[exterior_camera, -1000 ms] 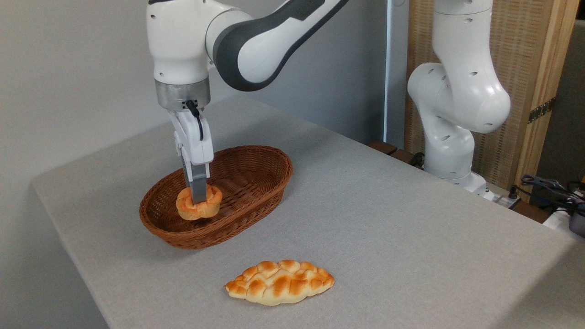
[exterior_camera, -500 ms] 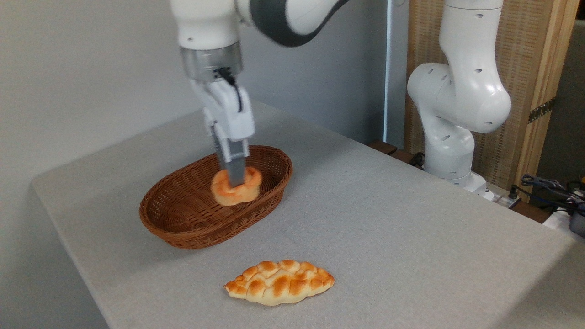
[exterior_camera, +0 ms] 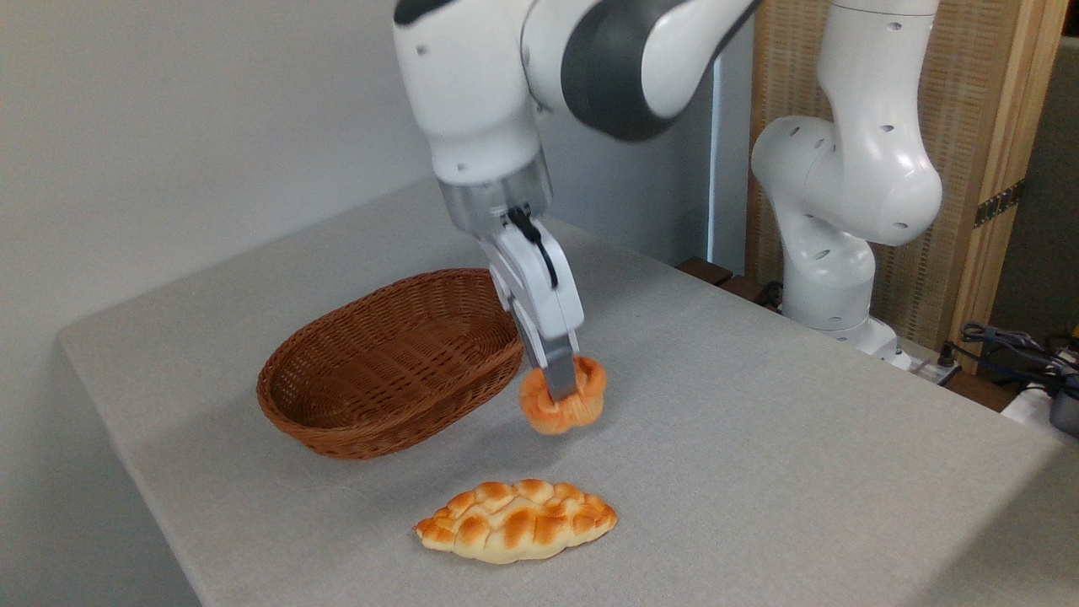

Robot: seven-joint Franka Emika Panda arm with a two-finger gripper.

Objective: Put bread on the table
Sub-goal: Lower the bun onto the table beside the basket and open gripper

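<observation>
Since the last frame we've carried the bread out over the basket rim; it now hangs to the right of the basket, which sits empty, left of the claw. Gripper is tilted, fingers clamped across the bun's knotted top, bun dangling just under the tips. We judge it's off the table: a soft shadow lies beneath it and there's no visible contact, though the gap is hard to read from this angle. Key relation: bare grey surface is straight below the claw, so the coming move is a plain descent, no sideways travel needed. Braided loaf lies below and slightly left of the claw in the picture, nearer the camera, long axis roughly left-right, apart from the drop spot. Basket wall is the closer neighbour, just left of the bun; we'd keep the drop vertical.
</observation>
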